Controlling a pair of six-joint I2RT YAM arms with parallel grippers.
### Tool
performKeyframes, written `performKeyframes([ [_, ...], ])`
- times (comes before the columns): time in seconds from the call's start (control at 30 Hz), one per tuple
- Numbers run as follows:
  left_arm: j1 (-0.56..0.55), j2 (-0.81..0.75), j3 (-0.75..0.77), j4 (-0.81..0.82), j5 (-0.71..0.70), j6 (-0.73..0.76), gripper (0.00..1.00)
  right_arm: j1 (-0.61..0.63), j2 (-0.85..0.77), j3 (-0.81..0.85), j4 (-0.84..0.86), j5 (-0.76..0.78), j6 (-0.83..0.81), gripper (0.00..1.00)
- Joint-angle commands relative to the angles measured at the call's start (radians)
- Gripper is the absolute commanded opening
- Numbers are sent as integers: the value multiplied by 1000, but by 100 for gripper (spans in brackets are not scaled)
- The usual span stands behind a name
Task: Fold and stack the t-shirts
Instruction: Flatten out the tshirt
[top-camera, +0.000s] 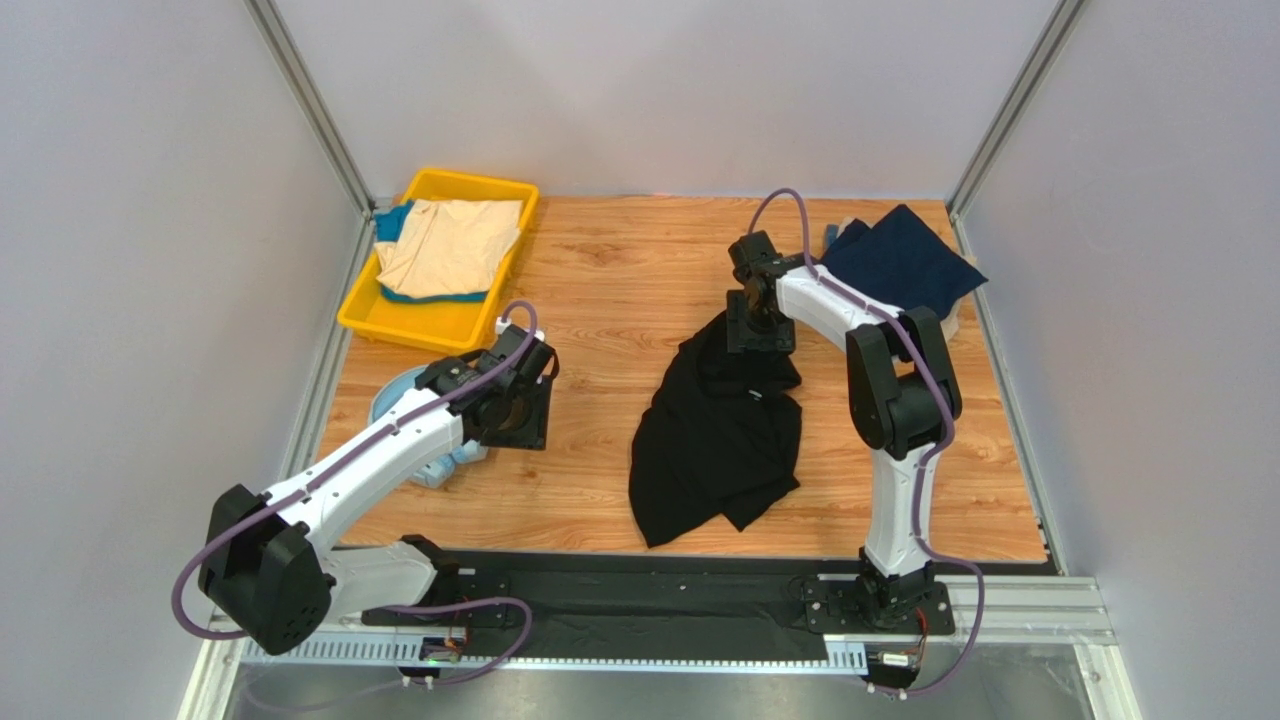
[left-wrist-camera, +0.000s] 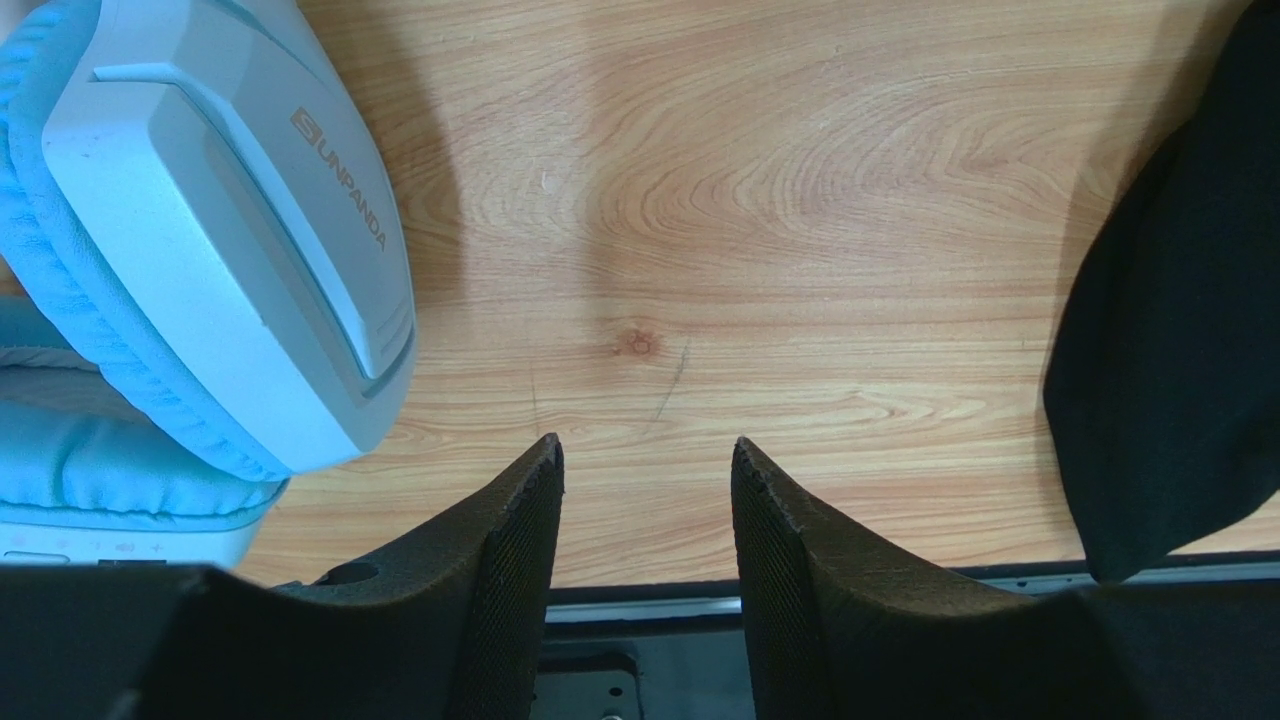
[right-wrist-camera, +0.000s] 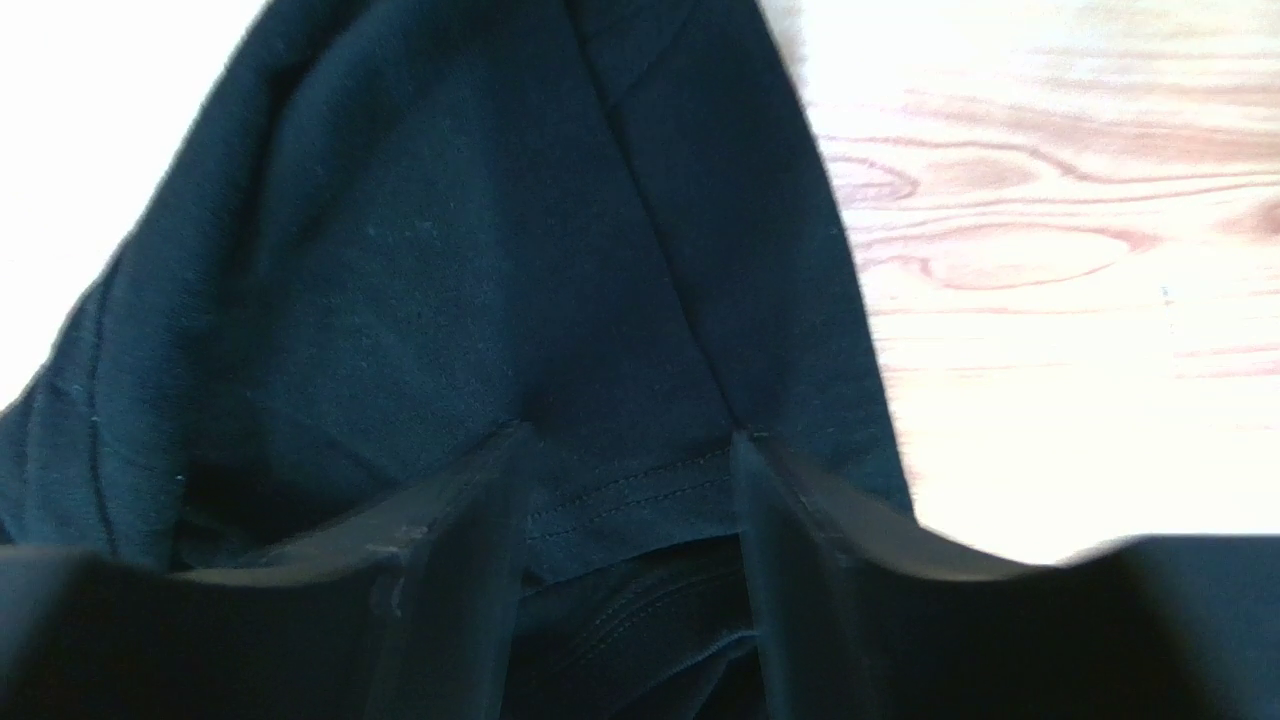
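A large black t-shirt (top-camera: 718, 435) lies crumpled on the wooden table, mid-right. My right gripper (top-camera: 760, 321) is at its far top edge. In the right wrist view the gripper (right-wrist-camera: 628, 443) has its jaws apart, with a stitched hem of the black shirt (right-wrist-camera: 451, 270) lying between them. A navy t-shirt (top-camera: 902, 258) lies at the back right. A beige t-shirt (top-camera: 448, 245) lies in the yellow tray. My left gripper (top-camera: 520, 396) is open and empty (left-wrist-camera: 646, 447) over bare wood, left of the black shirt (left-wrist-camera: 1187, 330).
The yellow tray (top-camera: 361, 311) sits at the back left, with a teal cloth under the beige shirt. Light-blue headphones (top-camera: 430, 455) lie under my left arm, and fill the left of the left wrist view (left-wrist-camera: 196, 225). Frame posts and grey walls surround the table.
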Motion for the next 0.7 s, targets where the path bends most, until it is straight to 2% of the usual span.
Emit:
performKeyframes([
  [0.0,1,4,9,11,4,6,52,-8,-8,-12,10,-25,-3,36],
  [0.07,1,8,12,13,10,6,52,-7,-14,-23,14,-32,-2,19],
  [0.1,1,10,11,14,10,6,52,-7,-25,-27,25,-38,-2,5],
  [0.13,1,10,11,16,10,6,52,-7,-33,-32,30,-42,1,0],
  [0.67,1,27,15,28,21,9,51,-7,-238,-49,94,-54,17,0],
])
